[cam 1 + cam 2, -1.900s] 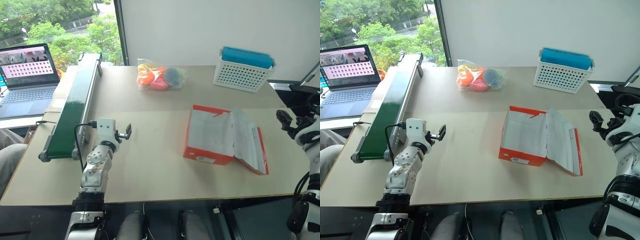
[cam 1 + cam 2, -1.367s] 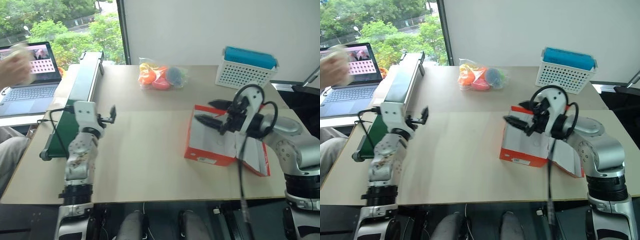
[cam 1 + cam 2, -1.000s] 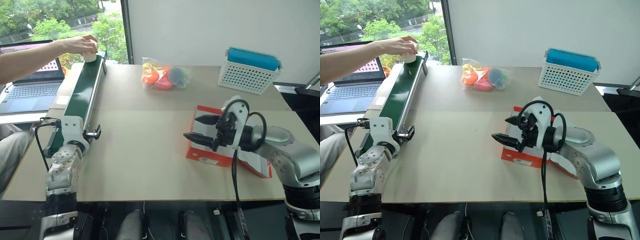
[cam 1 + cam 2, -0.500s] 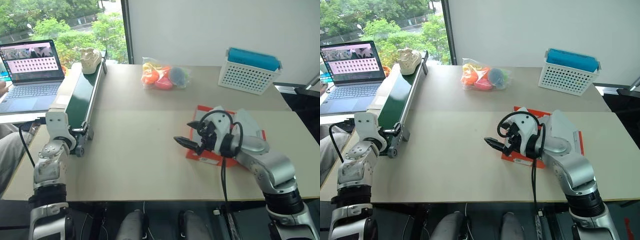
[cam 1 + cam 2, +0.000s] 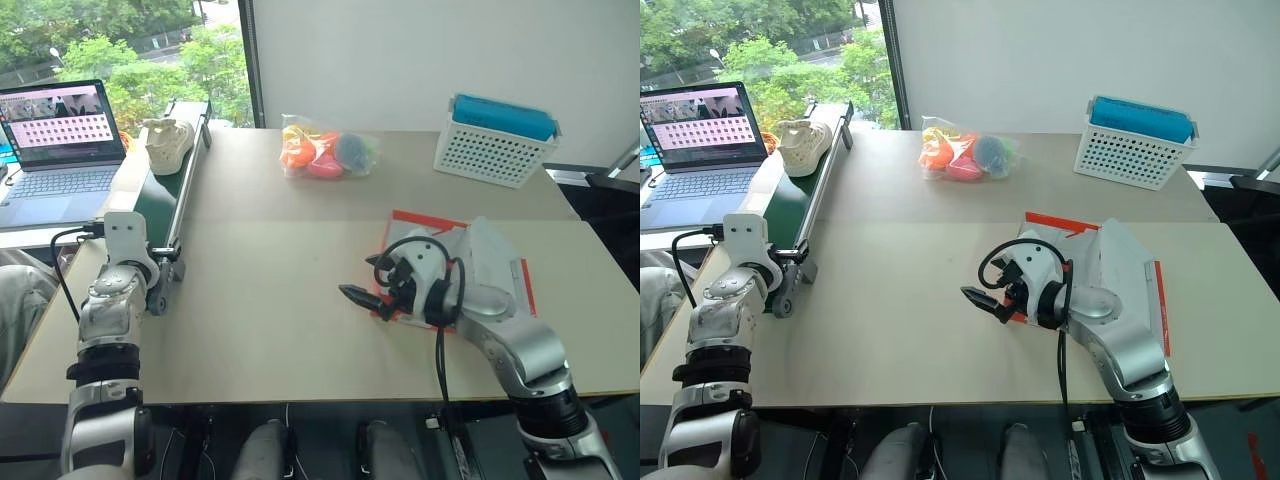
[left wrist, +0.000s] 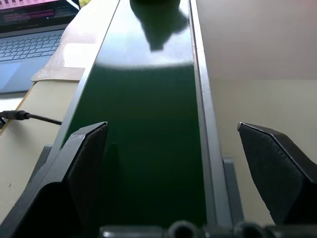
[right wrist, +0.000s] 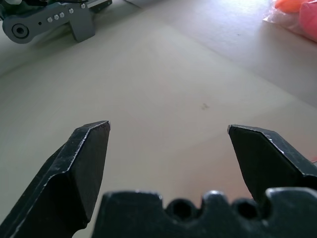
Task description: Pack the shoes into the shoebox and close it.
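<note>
One cream knit shoe (image 5: 165, 143) lies on the green conveyor belt (image 5: 160, 200), near its far end. The orange-red shoebox (image 5: 498, 262) lies open on the right of the table, white inside, its lid flung to the right; my right arm covers much of it. My right gripper (image 5: 365, 280) is open and empty well above the table, left of the box's front corner. My left gripper (image 6: 173, 130) is open at the belt's near end, its fingers straddling the belt, far from the shoe.
A laptop (image 5: 55, 140) sits left of the conveyor. A clear bag of colourful items (image 5: 325, 152) and a white perforated basket (image 5: 492, 150) with a blue item on top stand at the back of the table. Bare tabletop (image 5: 270, 290) lies between conveyor and box.
A person's hand set the shoe on the belt's far end and withdrew; the shoe has since come nearer along the belt. My right gripper swung left from the table's right edge to the box's left side. My left gripper moved to the belt's end.
</note>
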Robot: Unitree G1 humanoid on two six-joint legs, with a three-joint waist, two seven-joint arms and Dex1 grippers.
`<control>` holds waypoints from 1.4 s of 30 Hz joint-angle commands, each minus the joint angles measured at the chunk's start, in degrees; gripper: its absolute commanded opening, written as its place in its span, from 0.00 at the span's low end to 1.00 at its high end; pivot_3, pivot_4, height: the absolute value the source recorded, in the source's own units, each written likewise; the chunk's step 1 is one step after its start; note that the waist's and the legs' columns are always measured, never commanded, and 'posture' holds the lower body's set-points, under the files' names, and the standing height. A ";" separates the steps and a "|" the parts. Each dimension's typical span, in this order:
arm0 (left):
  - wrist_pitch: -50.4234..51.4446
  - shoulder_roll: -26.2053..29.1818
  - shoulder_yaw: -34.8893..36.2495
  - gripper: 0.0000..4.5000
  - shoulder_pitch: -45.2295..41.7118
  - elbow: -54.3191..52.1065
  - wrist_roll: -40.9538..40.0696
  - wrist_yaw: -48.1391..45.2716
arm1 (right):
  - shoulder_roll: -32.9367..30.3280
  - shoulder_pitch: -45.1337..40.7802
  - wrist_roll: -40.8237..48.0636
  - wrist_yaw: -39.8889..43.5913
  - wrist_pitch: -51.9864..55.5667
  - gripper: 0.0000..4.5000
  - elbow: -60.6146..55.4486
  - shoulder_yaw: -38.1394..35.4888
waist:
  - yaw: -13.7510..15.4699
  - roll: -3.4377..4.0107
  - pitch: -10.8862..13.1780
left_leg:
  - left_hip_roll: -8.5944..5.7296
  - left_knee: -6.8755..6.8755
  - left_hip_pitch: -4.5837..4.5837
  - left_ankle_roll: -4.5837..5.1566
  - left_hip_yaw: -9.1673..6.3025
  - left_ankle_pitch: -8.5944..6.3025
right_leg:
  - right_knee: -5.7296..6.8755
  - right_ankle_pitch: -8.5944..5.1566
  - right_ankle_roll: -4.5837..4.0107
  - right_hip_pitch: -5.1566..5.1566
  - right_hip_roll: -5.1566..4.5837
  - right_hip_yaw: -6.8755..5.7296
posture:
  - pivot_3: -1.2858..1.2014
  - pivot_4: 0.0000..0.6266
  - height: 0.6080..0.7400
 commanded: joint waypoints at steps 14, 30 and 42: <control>-1.65 3.41 0.19 1.00 -3.13 3.71 0.82 -0.52 | 2.22 0.24 -1.34 -1.57 -1.50 0.99 -1.33 -0.99 | -0.05 -0.03 0.01 | -0.01 0.01 0.00 -0.37 0.02 -0.18 | 0.03 0.00 0.00 0.00 -0.01 -0.01 | 0.52 0.24 0.73; -1.70 1.94 1.31 1.00 -3.66 8.84 -0.29 1.28 | 2.11 -0.36 -1.08 -2.12 -1.31 0.99 -1.46 -2.20 | -0.02 -0.03 0.01 | -0.01 0.01 0.10 -0.36 0.02 -0.18 | 0.10 0.00 0.00 0.06 -0.01 -0.01 | 0.52 0.24 0.73; 4.11 -3.58 4.66 0.64 -6.32 1.66 -7.21 -0.21 | 3.05 -2.51 -0.13 -2.54 -1.15 1.00 -0.60 -5.30 | 1.55 -0.01 0.01 | -0.04 0.03 0.13 -0.41 -0.07 -0.17 | 0.10 0.00 0.01 0.17 -0.04 -0.10 | 0.52 0.24 0.73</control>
